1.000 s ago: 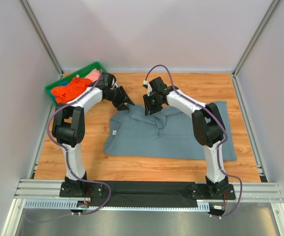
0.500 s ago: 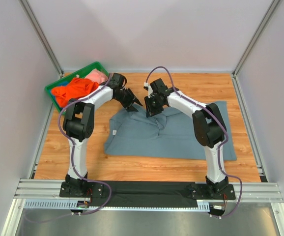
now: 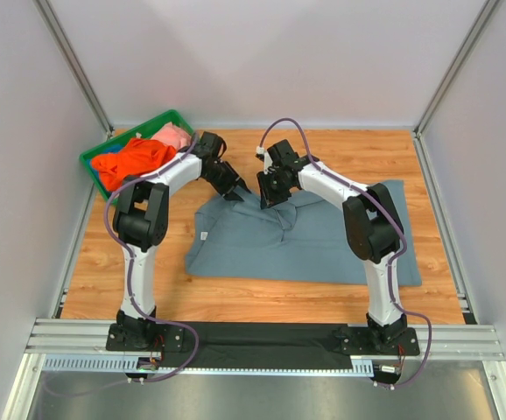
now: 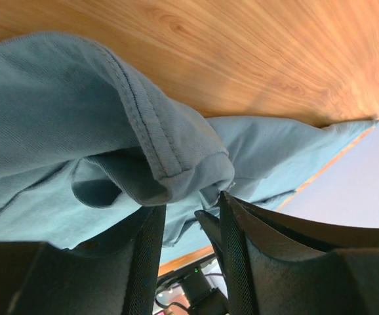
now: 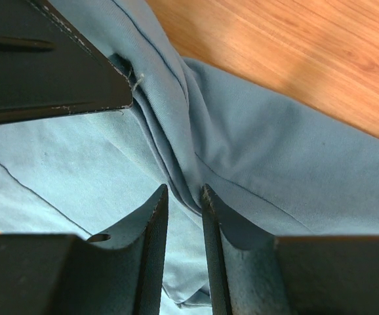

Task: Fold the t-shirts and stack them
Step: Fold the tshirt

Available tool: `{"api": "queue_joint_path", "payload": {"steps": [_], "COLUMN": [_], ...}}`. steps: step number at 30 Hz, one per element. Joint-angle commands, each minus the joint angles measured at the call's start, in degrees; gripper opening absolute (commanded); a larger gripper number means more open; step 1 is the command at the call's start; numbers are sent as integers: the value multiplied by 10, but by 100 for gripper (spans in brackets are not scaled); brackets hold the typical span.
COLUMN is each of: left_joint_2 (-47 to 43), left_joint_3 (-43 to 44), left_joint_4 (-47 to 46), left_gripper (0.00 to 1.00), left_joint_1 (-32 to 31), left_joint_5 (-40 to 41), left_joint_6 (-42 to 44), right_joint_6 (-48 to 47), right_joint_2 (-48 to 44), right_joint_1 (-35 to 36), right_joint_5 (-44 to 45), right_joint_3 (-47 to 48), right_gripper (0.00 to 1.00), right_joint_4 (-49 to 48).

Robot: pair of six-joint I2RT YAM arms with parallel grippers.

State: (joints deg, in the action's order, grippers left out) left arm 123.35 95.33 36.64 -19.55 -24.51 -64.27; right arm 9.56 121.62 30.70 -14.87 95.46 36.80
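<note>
The slate grey-blue t-shirt [image 3: 305, 245] lies spread on the wooden table, bunched up at its far edge, with a small white label [image 3: 203, 236] at its left. My right gripper [image 3: 269, 197] is shut on a raised fold of this shirt [image 5: 196, 151]; the fold runs in between the nearly closed fingers [image 5: 183, 193]. My left gripper [image 3: 238, 189] is at the shirt's far left corner, open, its tips [image 4: 189, 203] straddling a rolled hem [image 4: 170, 170] without pinching it. An orange t-shirt [image 3: 130, 157] and a pink t-shirt [image 3: 172, 136] lie in the bin.
The green plastic bin [image 3: 85, 160] stands at the far left corner of the table. Bare wood [image 3: 367, 149] lies beyond the shirt. White walls and frame posts enclose the table on three sides.
My left arm has shifted a little and come lower at the shirt's far left corner. My right gripper has stayed on the bunched fold.
</note>
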Motion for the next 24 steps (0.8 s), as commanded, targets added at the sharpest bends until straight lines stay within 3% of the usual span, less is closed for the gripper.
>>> {"api": "queue_joint_path", "payload": {"steps": [1,5,10,14,16,19,22,24], "left_joint_2": [10,16,25,29,27,17,7,5], "left_joint_3": [16,16,23,33,37,38,34,33], "left_joint_4": [4,-3,-12,-10,-3,11,8,-1], "left_gripper": [45,41,31,15,14,19,40,44], "left_joint_1": [-5,-6,-6,-6,-6,-6,-6,-6], "left_joint_5": [5,-3,-10,-15,-15,-5,3,3], "left_joint_6": [-10,-10,-13,-9,-7,-6,-14,-27], "right_joint_6": [-3,-2,0,1,2,4,3,1], "right_joint_2": [-36,-38,-38,-38,-38,-37,-34,-34], "right_joint_1": [3,3,3,3,3,2,3,3], "right_joint_5": [-3,-1,1,2,1,-1,-1,-1], "right_joint_3": [-4,-10,-9,-10,-10,-9,-7,-8], "right_gripper": [28,29,29,29,29,29,29,29], "right_joint_4": [-16,-18,-20,-20,-21,-21,-20,-19]}}
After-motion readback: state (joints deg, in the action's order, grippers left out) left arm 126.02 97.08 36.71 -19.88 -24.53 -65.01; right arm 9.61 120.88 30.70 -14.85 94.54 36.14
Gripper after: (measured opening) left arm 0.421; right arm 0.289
